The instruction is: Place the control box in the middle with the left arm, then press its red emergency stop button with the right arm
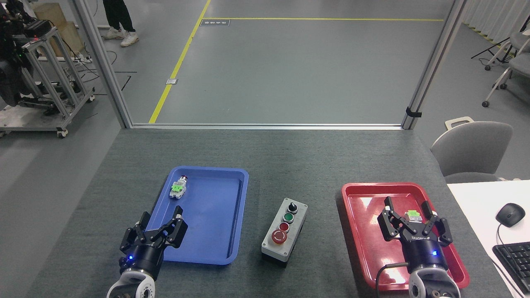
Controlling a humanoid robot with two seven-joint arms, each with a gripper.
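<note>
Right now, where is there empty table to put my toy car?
The widest bare table lies behind the blue tray and red tray. Narrower strips flank the control box. Crowded: the red tray under the right gripper, and the blue tray's near corner by the left gripper.
</note>
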